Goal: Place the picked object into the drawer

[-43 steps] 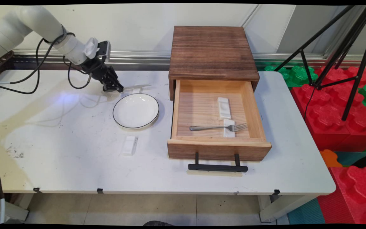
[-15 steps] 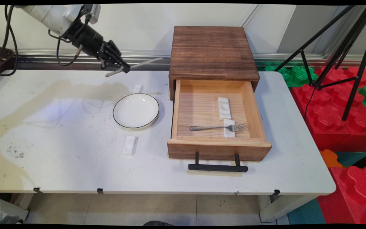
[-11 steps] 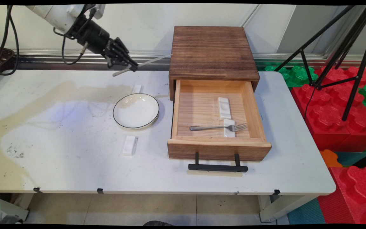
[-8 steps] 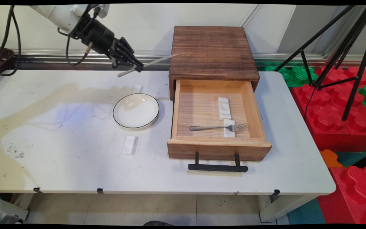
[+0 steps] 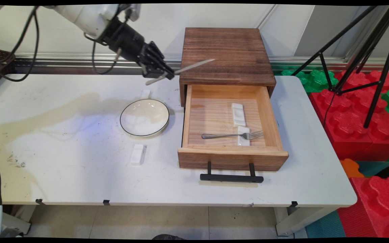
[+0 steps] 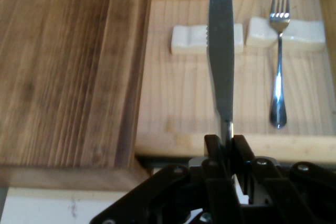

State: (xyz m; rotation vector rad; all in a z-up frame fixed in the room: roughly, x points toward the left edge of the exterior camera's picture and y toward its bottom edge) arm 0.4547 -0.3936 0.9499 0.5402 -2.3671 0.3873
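Observation:
My gripper [image 5: 163, 75] [image 6: 227, 142] is shut on the handle of a metal table knife [image 5: 194, 65] [image 6: 220, 56] and holds it in the air. The blade points right, over the left front corner of the dark wooden drawer cabinet [image 5: 226, 55] [image 6: 68, 66]. Below it the light wooden drawer [image 5: 194, 114] [image 6: 173, 114] stands pulled open. Inside lie a fork [image 5: 231, 135] [image 6: 278, 61], its tines resting on a white cutlery rest [image 5: 243, 136] [image 6: 302, 31], and a second white rest [image 5: 238, 114] [image 6: 190, 39] with nothing on it.
A white plate with a dark rim [image 5: 144, 117] sits left of the drawer. One white rest [image 5: 145, 94] lies behind the plate, another [image 5: 137, 154] in front of it. The drawer's black handle [image 5: 231, 177] juts toward the table's near edge. A black tripod [image 5: 366, 54] and foam blocks [image 5: 360, 111] stand at right.
The gripper lifted the knife from behind the plate, off the white rest there, and has carried it rightward until the blade overhangs the cabinet's front corner.

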